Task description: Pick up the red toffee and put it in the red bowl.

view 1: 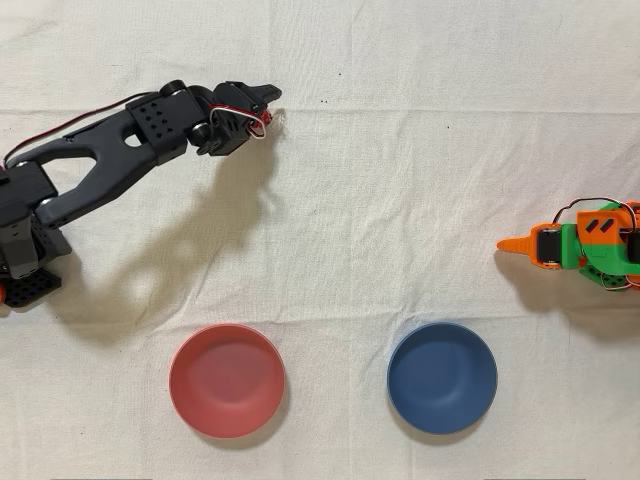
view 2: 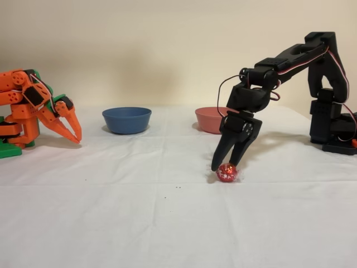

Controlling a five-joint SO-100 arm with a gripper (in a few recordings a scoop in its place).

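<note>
White cloth table (view 2: 111,212) with red bowl (view 1: 227,380) well clear of the pick spot, black arm (view 1: 110,150) pitched down so gripper (view 2: 226,166) straddles the red toffee (view 2: 227,172) on the cloth, fingers parted around it, apparently not clamped yet.

No readable text, label, brand, number or sign appears in either view.
</note>
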